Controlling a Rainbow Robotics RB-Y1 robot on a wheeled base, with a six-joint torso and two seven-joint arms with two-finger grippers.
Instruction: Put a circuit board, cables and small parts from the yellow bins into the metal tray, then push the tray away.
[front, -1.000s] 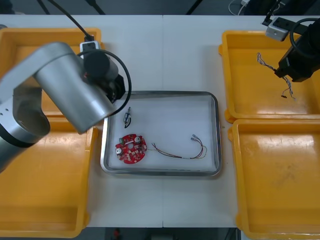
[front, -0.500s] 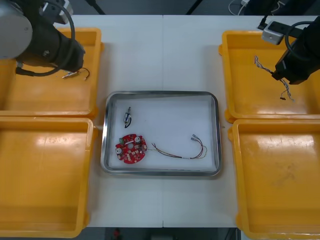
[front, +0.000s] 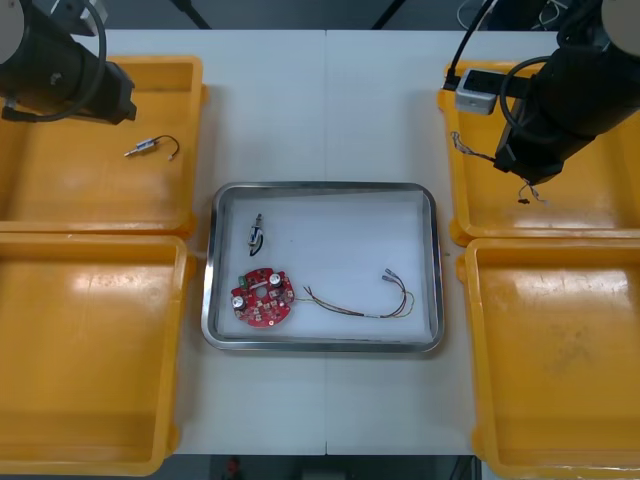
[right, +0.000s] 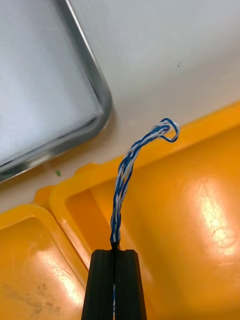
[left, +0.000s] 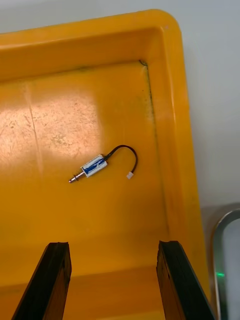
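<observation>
My right gripper (right: 115, 252) is shut on a twisted blue and white cable (right: 125, 170), which sticks out past the fingertips over the near corner of the far right yellow bin (front: 590, 200). In the front view the cable (front: 468, 148) dangles under the right arm (front: 560, 105), just right of the metal tray (front: 320, 190). The tray holds a round red circuit board (front: 262, 297), a red and yellow cable (front: 360, 302) and a small metal part (front: 256, 235). My left gripper (left: 114, 250) stands open above the far left bin (left: 50, 125), where a small metal part (left: 94, 165) with a black wire lies.
The two near yellow bins (front: 85, 350) (front: 560, 350) lie at either side of the tray. The tray's corner (right: 97, 95) is close to the held cable. The left arm (front: 55, 70) hovers at the far left edge of the table.
The left arm has swung away from the tray's left side to the far left bin. The right arm has carried the blue and white cable leftward, towards the tray.
</observation>
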